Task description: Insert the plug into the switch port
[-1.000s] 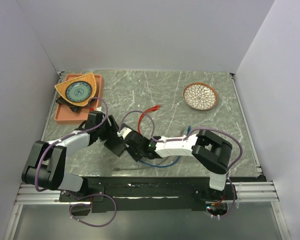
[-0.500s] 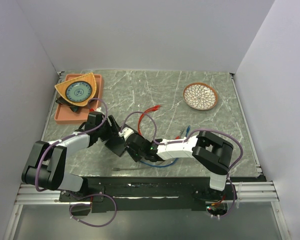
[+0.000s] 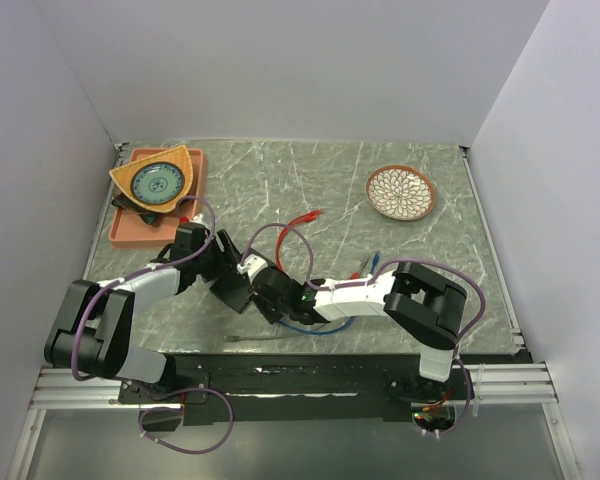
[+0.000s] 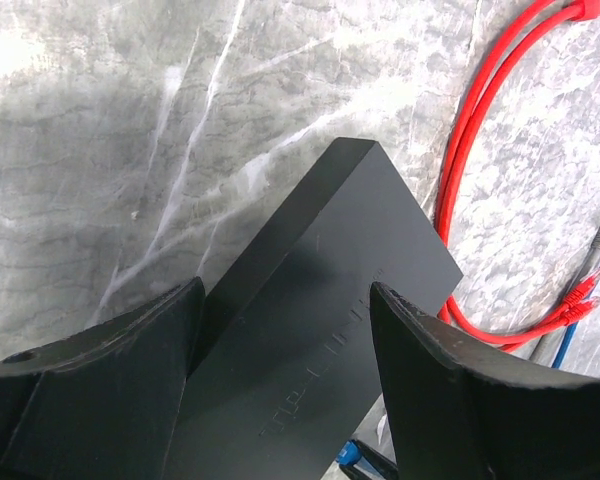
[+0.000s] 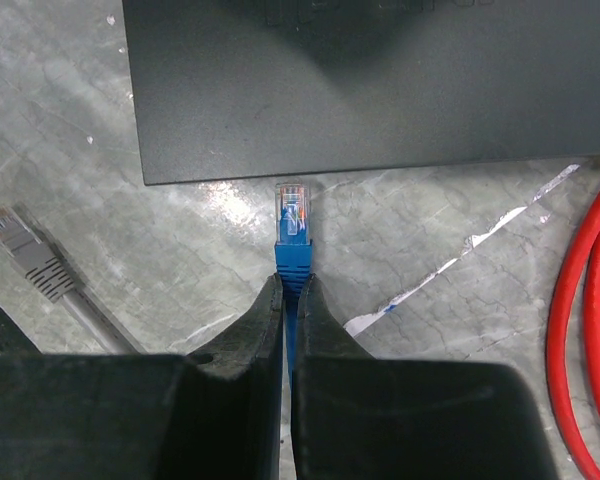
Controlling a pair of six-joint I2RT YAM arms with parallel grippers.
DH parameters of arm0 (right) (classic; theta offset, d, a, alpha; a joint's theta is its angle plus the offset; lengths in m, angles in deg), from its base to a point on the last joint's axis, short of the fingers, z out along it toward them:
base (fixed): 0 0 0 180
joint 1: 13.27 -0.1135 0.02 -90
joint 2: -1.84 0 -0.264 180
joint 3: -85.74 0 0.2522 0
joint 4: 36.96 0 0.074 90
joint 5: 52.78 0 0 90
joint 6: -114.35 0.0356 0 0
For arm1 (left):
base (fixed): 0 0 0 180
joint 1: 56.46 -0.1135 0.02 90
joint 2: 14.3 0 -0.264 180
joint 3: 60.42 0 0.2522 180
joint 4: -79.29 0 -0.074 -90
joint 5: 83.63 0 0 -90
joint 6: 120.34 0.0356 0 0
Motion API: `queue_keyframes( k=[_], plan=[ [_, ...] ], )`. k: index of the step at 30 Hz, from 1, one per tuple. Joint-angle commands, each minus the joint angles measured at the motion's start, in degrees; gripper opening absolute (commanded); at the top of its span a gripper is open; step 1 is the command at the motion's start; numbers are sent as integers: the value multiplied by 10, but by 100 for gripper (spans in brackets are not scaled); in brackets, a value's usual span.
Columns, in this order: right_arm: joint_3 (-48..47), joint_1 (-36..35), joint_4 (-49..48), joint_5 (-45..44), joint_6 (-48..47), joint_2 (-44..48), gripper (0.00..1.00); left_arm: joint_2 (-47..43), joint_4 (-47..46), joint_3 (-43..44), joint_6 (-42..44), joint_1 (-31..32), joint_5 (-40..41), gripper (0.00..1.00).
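Tray [image 3: 130, 233]: counter's [image 3: 330, 180] 10 o'clock corner; held an orange dish [image 3: 185, 160] carrying a blue-patterned plate [image 3: 160, 183].
Flowered plate [image 3: 401, 192]: 2 o'clock corner.
Left hand [image 4: 285, 290]: clamped across the switch box [image 4: 320, 300].
Right hand [image 5: 290, 285]: closed on the blue cable [image 3: 320, 328] behind the plug [image 5: 292, 212].
Plug position: tip just short of the box's edge at 12 o'clock; port hidden.
Clearance: red cable [image 5: 580, 300] at 3 o'clock, grey connector [image 5: 20, 240] at 9.

A: The setting?
B: A table [image 3: 280, 170] topped in grey-green marble, veined white; plain pale walls close it in: back wall [image 3: 300, 60], left wall [image 3: 30, 220], right wall [image 3: 570, 220].
A: And the light?
B: Soft, even; a bright glare [image 4: 5, 55] sits on the stone; aluminium rails [image 3: 540, 385] line the near edge.
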Motion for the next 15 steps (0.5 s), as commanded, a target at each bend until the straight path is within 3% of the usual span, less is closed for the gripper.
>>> queue_keyframes(
  k=[1,15],
  plan=[
    [-24,-6,-4,-6,-6,-14,0,20,22,-9,-11,3,-15,74],
    [-33,-8,-5,-4,-9,-6,0,27,14,-15,-13,2,-22,74]
  ],
)
